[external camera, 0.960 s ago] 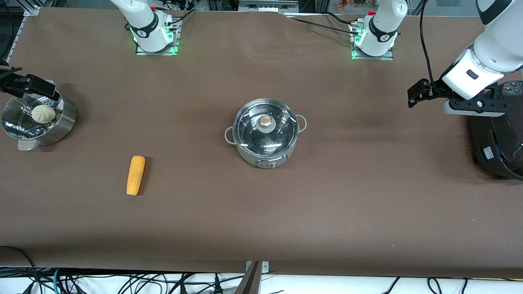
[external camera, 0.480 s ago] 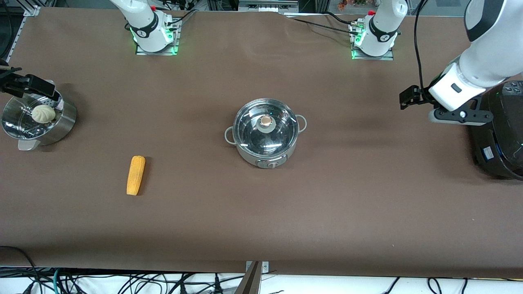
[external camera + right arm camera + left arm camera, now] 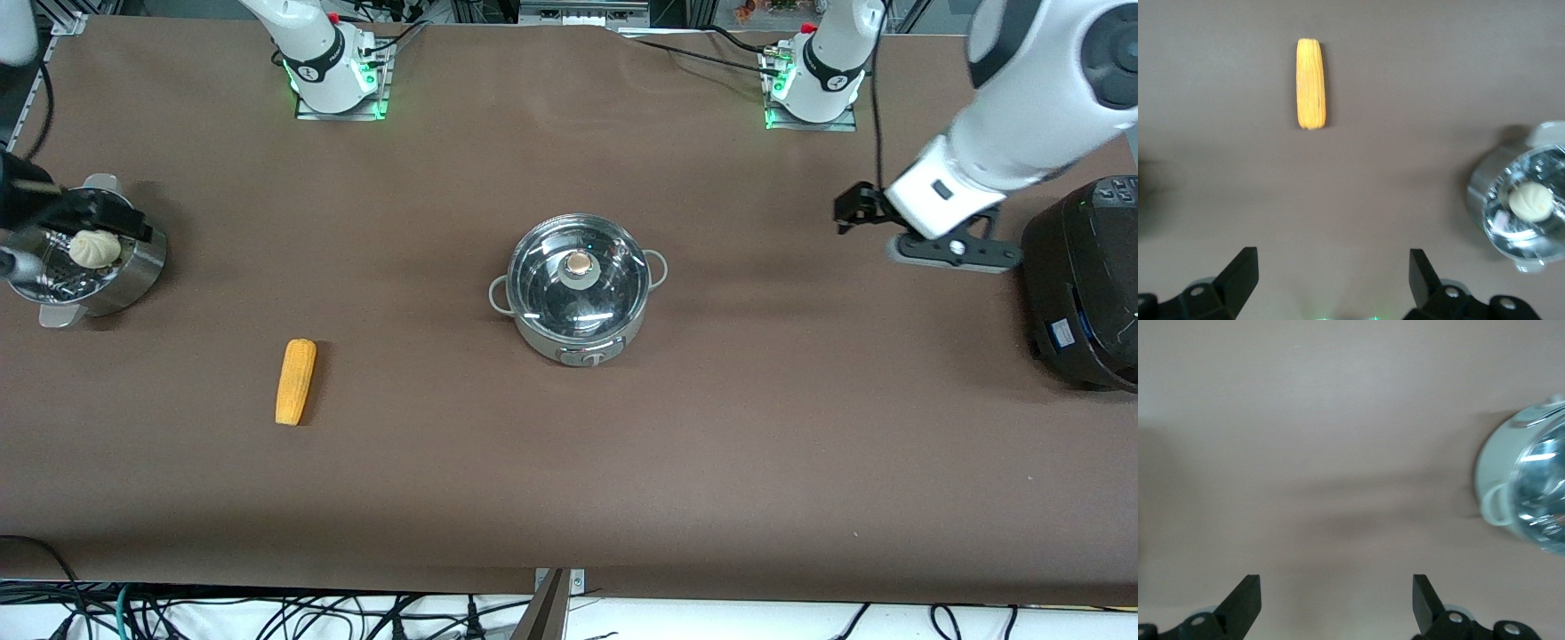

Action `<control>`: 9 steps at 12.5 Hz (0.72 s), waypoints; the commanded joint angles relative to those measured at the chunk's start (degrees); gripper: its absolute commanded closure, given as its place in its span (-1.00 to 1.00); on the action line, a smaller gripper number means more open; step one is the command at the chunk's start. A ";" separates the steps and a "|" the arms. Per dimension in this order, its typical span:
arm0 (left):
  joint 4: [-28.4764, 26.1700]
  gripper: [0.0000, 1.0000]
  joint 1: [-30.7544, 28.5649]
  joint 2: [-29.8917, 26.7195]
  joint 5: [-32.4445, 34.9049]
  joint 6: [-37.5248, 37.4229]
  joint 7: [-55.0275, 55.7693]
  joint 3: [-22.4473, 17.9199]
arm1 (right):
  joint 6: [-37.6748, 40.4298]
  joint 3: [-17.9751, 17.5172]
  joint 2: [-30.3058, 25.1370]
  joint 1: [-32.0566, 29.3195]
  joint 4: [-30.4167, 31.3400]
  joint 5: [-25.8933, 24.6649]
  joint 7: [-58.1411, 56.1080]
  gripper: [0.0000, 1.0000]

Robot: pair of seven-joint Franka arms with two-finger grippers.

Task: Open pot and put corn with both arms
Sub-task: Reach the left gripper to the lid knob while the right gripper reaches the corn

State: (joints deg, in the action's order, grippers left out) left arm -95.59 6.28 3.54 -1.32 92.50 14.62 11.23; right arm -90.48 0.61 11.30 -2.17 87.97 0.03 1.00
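Note:
The steel pot stands at the table's middle, its glass lid with a tan knob on it. The corn lies on the table toward the right arm's end, nearer the front camera than the pot. My left gripper is open and empty, in the air over bare table between the pot and the black cooker. In the left wrist view the pot shows at the edge. My right gripper is open and empty over the steamer basket. The right wrist view shows the corn.
A perforated steel steamer basket with a white bun stands at the right arm's end; it also shows in the right wrist view. A large black cooker stands at the left arm's end. Brown table cloth lies all round the pot.
My left gripper has moved from beside the black cooker toward the pot. My right gripper has shifted slightly over the steamer basket. Pot and corn have not moved.

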 commanded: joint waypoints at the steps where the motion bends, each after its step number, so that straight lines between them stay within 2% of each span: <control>1: 13.71 -1.00 7.48 11.19 -0.44 -1.45 16.96 3.27 | -8.96 -0.43 9.32 1.98 -1.13 1.99 0.05 -1.00; 4: 25.42 -1.00 16.89 23.23 -0.53 -0.75 30.53 3.10 | -19.97 -0.43 20.48 2.70 -1.13 3.04 0.93 -1.00; 7: 25.98 -1.00 22.71 30.63 -0.18 8.02 30.48 2.92 | -29.19 -0.43 27.00 2.78 0.35 4.72 0.76 -1.00; 9: 25.98 -1.00 24.39 34.85 -0.17 10.32 29.77 2.92 | -34.65 -0.43 28.60 2.96 2.81 4.72 0.76 -1.00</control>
State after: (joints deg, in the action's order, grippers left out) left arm -73.20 29.10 34.17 -1.36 102.40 44.83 14.74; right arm -121.68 0.25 39.99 0.87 88.80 3.82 1.76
